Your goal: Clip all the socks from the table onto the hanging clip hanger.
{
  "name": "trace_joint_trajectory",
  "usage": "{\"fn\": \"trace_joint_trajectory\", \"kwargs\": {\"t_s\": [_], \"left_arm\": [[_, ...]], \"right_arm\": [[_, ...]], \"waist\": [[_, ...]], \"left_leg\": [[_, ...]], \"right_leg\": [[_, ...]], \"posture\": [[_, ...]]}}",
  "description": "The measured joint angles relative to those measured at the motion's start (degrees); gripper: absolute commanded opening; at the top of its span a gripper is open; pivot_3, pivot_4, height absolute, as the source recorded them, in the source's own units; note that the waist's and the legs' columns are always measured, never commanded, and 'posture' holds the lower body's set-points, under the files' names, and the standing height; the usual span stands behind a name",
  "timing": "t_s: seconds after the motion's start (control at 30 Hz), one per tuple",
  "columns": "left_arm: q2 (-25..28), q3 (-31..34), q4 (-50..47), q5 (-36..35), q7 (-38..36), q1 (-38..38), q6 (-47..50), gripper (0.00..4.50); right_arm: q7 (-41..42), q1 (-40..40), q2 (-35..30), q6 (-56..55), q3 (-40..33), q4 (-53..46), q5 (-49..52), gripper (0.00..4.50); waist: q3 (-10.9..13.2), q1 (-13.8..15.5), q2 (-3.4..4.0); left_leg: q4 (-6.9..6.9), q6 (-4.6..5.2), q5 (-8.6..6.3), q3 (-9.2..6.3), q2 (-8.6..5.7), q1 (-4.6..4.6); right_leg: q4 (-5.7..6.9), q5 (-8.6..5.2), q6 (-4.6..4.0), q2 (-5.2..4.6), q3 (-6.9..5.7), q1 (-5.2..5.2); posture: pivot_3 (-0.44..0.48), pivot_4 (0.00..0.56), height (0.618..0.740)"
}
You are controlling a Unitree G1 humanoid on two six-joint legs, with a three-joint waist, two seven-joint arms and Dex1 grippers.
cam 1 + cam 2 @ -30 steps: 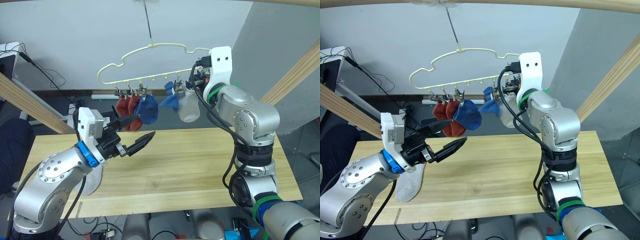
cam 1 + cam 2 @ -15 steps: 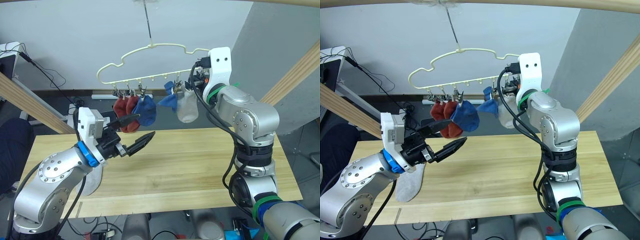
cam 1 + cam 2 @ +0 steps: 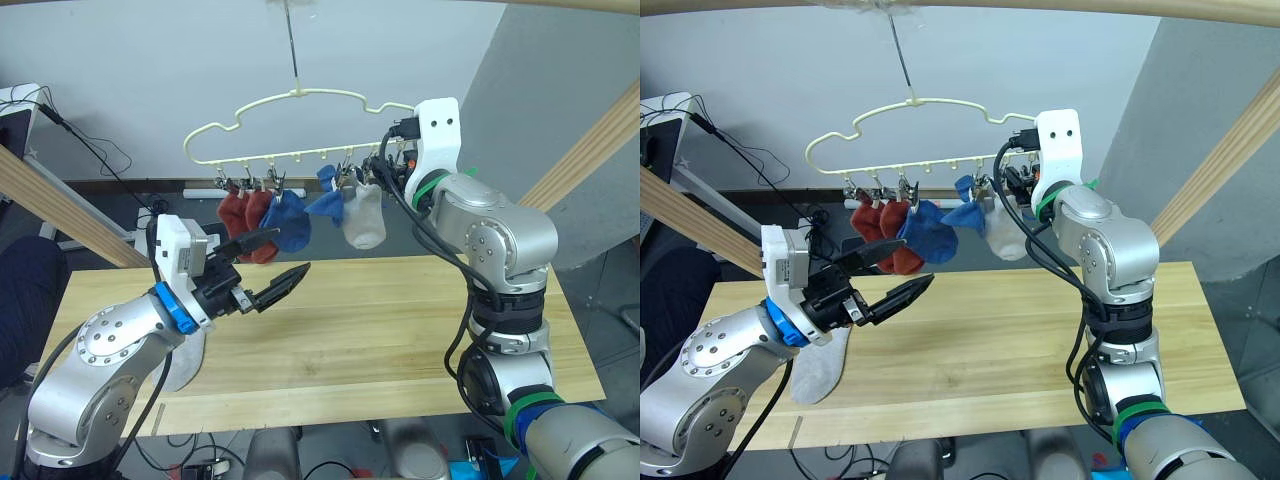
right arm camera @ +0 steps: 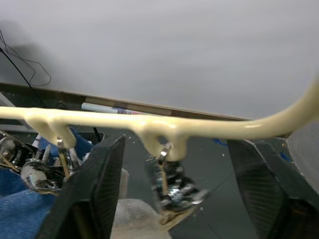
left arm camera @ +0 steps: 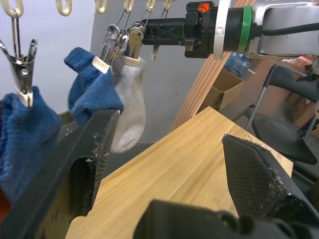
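Swung toward your left since a moment ago, the hanger [image 3: 300,125] now carries its row of socks further from the right arm, while both arms have held their places.

Count five socks clipped: two red socks [image 3: 245,213] at the left end, a blue sock [image 3: 287,221], a second blue sock [image 3: 328,203], and a grey sock [image 3: 362,217] at the right end. The sixth sock [image 3: 822,365], light grey, lies flat on the bench [image 3: 380,330] near its front-left edge, partly under your left arm.

Your left tool [image 3: 268,268] hangs above the bench with its fingers spread wide and nothing between them, just below and in front of the first blue sock, not touching it.

Your right tool [image 4: 172,199] sits raised at the hanger's right end, fingers wide, either side of a clip [image 4: 172,186]. That clip seems to be empty, though the view is too close to be sure.

Most of the bench is bare from the middle to the right edge.
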Motion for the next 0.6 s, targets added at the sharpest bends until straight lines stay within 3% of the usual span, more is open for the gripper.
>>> {"fn": "trace_joint_trajectory", "kwargs": {"t_s": [0.6], "left_arm": [[-0.5, -0.1, -0.1, 0.2, 1.0, 0.0, 0.0, 3.8]], "right_arm": [[-1.2, -2.0, 1.7, -0.5, -0.2, 2.4, -0.1, 3.13]], "waist": [[0.0, 0.0, 0.0]], "left_leg": [[0.01, 0.0, 0.0, 0.0, 0.0, 0.0]], "right_leg": [[0.02, 0.0, 0.0, 0.0, 0.0, 0.0]], "posture": [[-0.135, 0.327, 0.74]]}}
